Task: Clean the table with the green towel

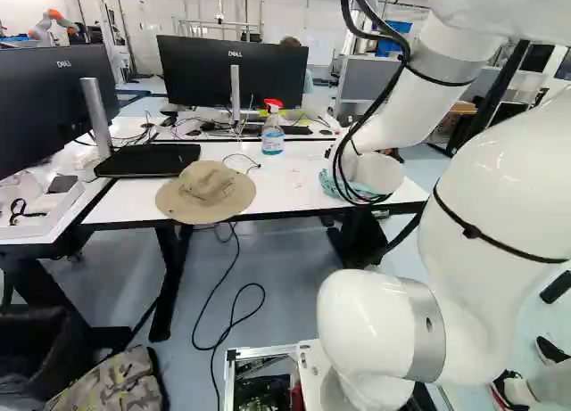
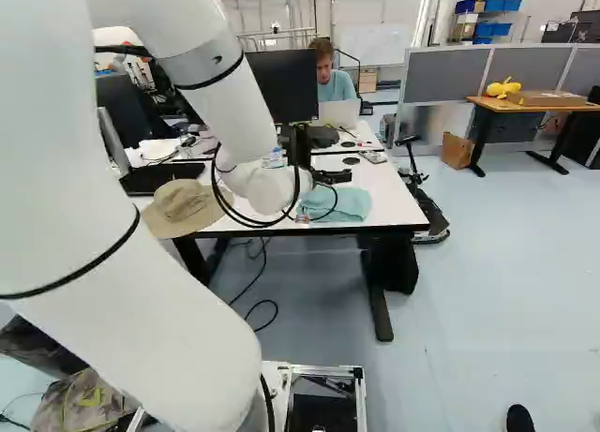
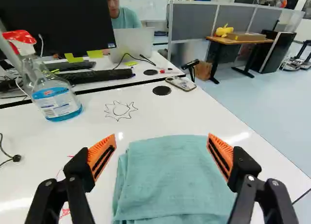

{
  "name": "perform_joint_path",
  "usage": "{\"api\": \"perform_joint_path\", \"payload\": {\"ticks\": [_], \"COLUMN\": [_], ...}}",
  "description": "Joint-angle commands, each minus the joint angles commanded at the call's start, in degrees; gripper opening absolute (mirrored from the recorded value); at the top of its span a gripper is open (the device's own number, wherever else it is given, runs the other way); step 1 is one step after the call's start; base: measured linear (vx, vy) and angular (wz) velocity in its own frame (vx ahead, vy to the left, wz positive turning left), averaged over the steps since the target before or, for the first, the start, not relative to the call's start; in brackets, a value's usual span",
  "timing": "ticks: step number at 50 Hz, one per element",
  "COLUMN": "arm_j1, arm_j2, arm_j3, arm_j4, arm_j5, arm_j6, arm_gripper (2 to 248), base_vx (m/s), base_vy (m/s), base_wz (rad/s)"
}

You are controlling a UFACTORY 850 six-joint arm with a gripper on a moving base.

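In the right base view my gripper (image 2: 330, 176) hangs over the white table (image 2: 392, 200), above the green towel (image 2: 339, 204). The wrist view has the gripper (image 3: 161, 137) open, its orange-padded fingers wide apart with no cloth gripped. The folded, pale teal-green towel (image 3: 170, 178) lies flat on the table, below and between the fingers. A dark sun-shaped drawing (image 3: 120, 110) is on the tabletop ahead of the towel. Red marks (image 3: 64, 212) show beside the towel, partly hidden by one finger.
A spray bottle (image 3: 56, 95) with blue liquid and red head stands ahead of one finger. A tan hat (image 1: 206, 192) lies at the table's near edge. Monitors (image 1: 234, 72) and a phone (image 3: 181, 83) are farther back. Another robot (image 1: 52, 24) stands far off.
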Motion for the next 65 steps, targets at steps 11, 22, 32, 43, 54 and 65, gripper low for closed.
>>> {"api": "perform_joint_path", "payload": {"ticks": [11,22,32,43,54,65], "arm_j1": [-1.81,-3.44,-3.66,-3.65,-3.72,-3.68], "arm_j2": [-2.32,-4.59,-5.96,-7.09,-7.82,-8.19], "arm_j3": [-2.35,-4.71,-6.16,-7.38,-8.18,-8.58], "arm_j4": [0.00,0.00,0.00,0.00,0.00,0.00], "arm_j5": [-4.34,-8.69,-12.63,-16.58,-19.86,-22.25], "arm_j6": [0.00,0.00,0.00,0.00,0.00,0.00], "arm_gripper": [247,247,247,247,247,247], "base_vx": [0.000,0.000,0.000,0.000,0.000,0.000], "base_vy": [0.000,0.000,0.000,0.000,0.000,0.000], "base_wz": [0.000,0.000,0.000,0.000,0.000,0.000]}}
